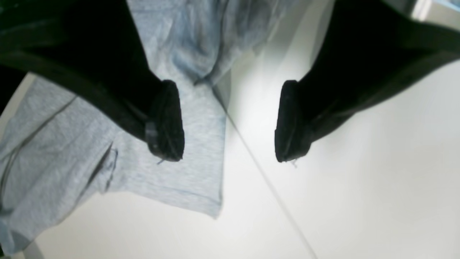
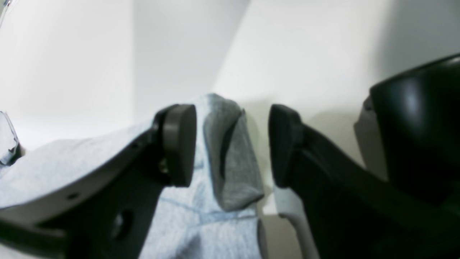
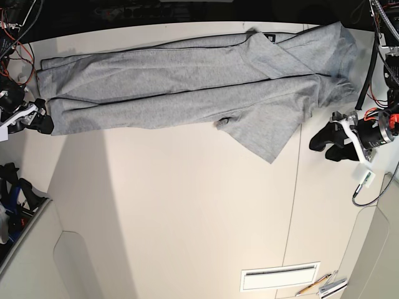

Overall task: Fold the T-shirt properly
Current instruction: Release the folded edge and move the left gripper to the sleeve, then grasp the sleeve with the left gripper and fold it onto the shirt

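Both grippers, left [image 1: 229, 124] and right [image 2: 233, 146], are just hanging partly open, nothing gripped, near the rumpled shirt [image 3: 168, 81].

- I see the large plain heather-grey short-sleeved cotton T-shirt [image 3: 181, 78] lying in a long, wide strip across the near part of the white table [image 3: 181, 205].
- I find it gathered in lengthwise folds, its layers overlapping unevenly.
- Toward my left side, a flat, pointed flap juts from the strip toward the far edge.
- I see the cloth bunched and creased at both ends, its neck label showing by the near edge.
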`<state>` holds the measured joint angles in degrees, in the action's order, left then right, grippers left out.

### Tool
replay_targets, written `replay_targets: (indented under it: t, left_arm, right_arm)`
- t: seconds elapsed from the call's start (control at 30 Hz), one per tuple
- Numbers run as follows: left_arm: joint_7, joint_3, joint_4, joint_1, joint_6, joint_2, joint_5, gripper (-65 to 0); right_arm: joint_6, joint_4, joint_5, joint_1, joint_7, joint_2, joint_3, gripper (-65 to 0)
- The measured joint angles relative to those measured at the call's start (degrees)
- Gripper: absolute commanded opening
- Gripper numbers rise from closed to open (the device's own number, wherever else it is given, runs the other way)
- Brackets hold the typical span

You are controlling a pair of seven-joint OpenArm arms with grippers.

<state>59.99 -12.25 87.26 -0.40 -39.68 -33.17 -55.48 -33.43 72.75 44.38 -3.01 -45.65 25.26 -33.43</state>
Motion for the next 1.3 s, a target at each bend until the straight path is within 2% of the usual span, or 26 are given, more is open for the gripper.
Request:
replay_targets:
  t: [0.13,0.3,0.4,0.57,0.8,1.07,1.3]
  left_arm:
    - [-7.4,5.7,-0.9,-1.2,0.0,0.0,5.7,-19.8]
    - [-11.0,12.3,-7.4,-4.2,0.0,0.0,8.1,-19.7]
    - [-11.4,14.4,-12.4,-6.7,0.0,1.0,8.4,-19.7]
    - [-11.6,14.8,-18.1,-9.8,0.2,4.7,10.5,-19.7]
    - [-12.3,14.7,-18.8,-10.3,0.1,7.4,11.6,-19.7]
    - [-10.9,16.2,-18.8,-10.0,-0.1,7.5,11.0,-19.7]
    - [-12.4,24.6,-18.4,-10.5,-0.5,7.5,9.3,-19.8]
  right_arm:
    - [0.0,0.0,0.0,0.0,0.0,0.0,0.0,-32.8]
    - [0.0,0.0,0.0,0.0,0.0,0.0,0.0,-32.9]
    - [0.0,0.0,0.0,0.0,0.0,0.0,0.0,-32.9]
    - [0.0,0.0,0.0,0.0,0.0,0.0,0.0,-32.9]
    - [0.0,0.0,0.0,0.0,0.0,0.0,0.0,-32.9]
    - [0.0,0.0,0.0,0.0,0.0,0.0,0.0,-32.9]
    - [0.0,0.0,0.0,0.0,0.0,0.0,0.0,-32.9]
